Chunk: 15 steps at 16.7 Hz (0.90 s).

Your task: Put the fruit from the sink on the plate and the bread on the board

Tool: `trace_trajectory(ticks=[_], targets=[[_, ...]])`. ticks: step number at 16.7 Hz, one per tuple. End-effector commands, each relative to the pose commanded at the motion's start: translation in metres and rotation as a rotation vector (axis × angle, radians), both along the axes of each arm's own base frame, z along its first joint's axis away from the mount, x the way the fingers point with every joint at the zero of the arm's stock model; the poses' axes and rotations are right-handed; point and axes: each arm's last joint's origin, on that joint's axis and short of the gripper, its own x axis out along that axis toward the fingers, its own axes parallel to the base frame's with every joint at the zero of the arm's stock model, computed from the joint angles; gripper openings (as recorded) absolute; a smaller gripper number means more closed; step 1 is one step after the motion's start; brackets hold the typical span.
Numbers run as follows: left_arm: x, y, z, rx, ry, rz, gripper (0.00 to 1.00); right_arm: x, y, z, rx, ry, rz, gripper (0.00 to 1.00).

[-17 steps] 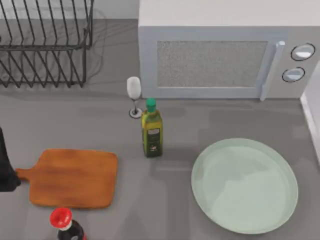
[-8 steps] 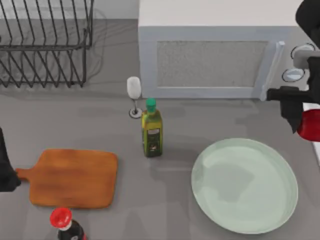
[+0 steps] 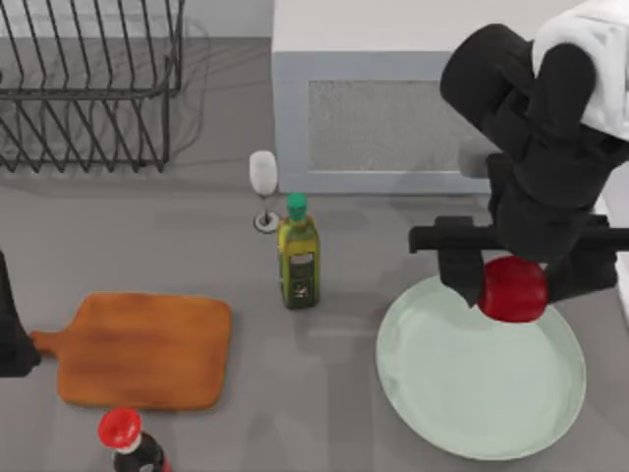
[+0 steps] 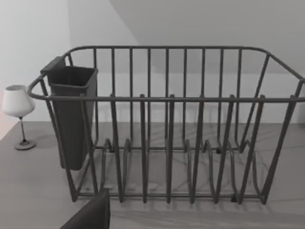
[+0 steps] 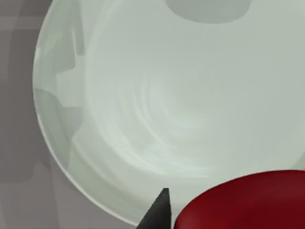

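Note:
My right gripper (image 3: 513, 285) is shut on the glossy red fruit (image 3: 512, 289) and holds it above the far rim of the pale mint-green plate (image 3: 462, 393). In the right wrist view the fruit (image 5: 248, 202) hangs over the plate (image 5: 143, 105), with one dark fingertip (image 5: 159, 210) beside it. The orange-brown wooden board (image 3: 142, 349) lies bare at the front left. My left arm (image 3: 10, 334) is parked at the left edge, beside the board's handle. The bread and the sink are out of view.
A green-capped oil bottle (image 3: 298, 256) and a wine glass (image 3: 263, 187) stand between board and plate. A microwave (image 3: 413, 108) is behind them, a wire dish rack (image 3: 88, 88) at the back left, a red-capped dark bottle (image 3: 126, 440) at the front edge.
My right arm has swung in from the right edge, carrying the fruit leftwards to above the plate's far rim. The left arm has not moved.

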Motion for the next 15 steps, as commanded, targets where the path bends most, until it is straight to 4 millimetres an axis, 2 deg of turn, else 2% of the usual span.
trace_trajectory(ticks=[5,15], targets=[[0.0,0.0,0.0,0.0,0.0,0.0,1.0,-0.0009,0.0015,-0.0004,0.001,0.001,0.003,0.0],[0.0,0.0,0.0,0.0,0.0,0.0,1.0,-0.0009,0.0015,-0.0004,0.001,0.001,0.003,0.75]])
